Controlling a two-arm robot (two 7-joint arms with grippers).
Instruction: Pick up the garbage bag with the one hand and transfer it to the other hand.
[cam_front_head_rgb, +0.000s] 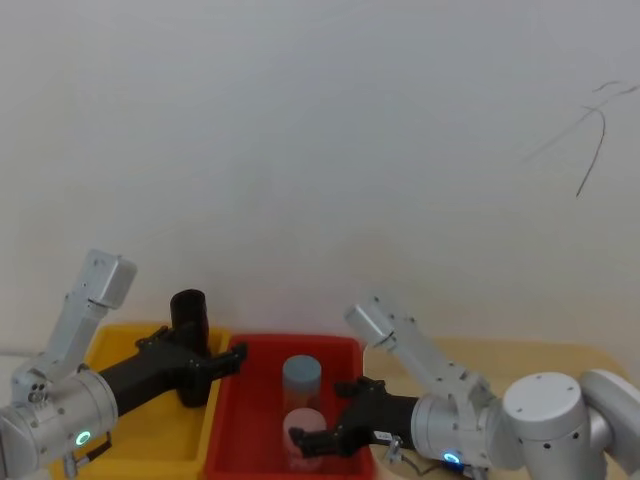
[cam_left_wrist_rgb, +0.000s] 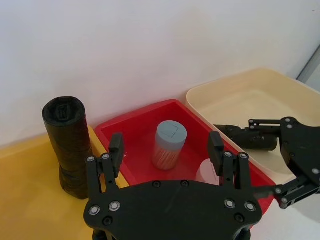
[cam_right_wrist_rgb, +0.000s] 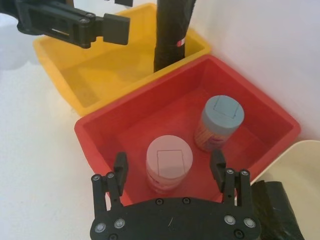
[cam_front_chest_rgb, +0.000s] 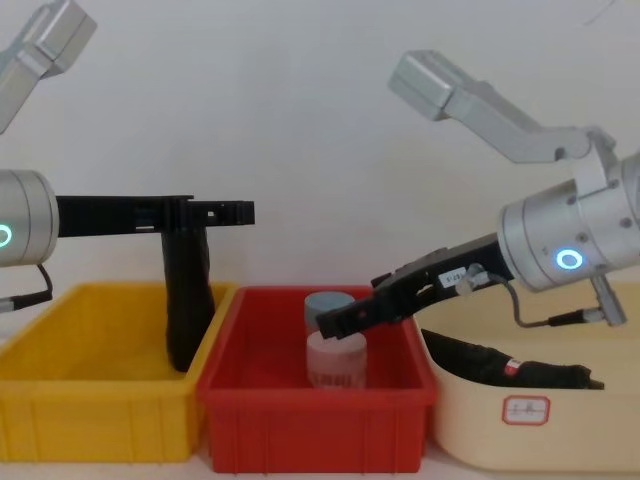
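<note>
- Two grippers were out over the bins, and neither had anything in it.
- At the lower left of the head view, the yellow bin (cam_front_chest_rgb: 100, 420) held the garbage bag (cam_left_wrist_rgb: 67, 150). It stood upright on end against the bin's right-hand wall, with its long axis vertical.
- The left gripper (cam_left_wrist_rgb: 165, 137), the one with the green ring, reached level across the chest view's left half at about the height of the roll's top. Its fingers were spread wide and empty.
- From where I stood, the roll was not in that gap. In the left wrist view it sat just outside one finger, close by but untouched. In the head view it rose just above and behind the fingers.
- I judged this arm by far the nearer. Its next move turned on sliding sideways until the upright roll stood between the fingers, which would then close across it.
- In the middle, the red bin (cam_front_chest_rgb: 315, 430) held a blue-lidded jar (cam_right_wrist_rgb: 222, 120) and a pink-lidded jar (cam_front_chest_rgb: 335, 365), both upright.
- The right gripper (cam_right_wrist_rgb: 169, 159), with the blue ring, hung over those jars in the lower middle of the head view. Its fingers were apart and it held nothing, well apart from the bag.
- At the lower right of the chest view, a cream bin (cam_front_chest_rgb: 470, 430) held a slimmer black roll (cam_front_chest_rgb: 480, 362) lying flat.
</note>
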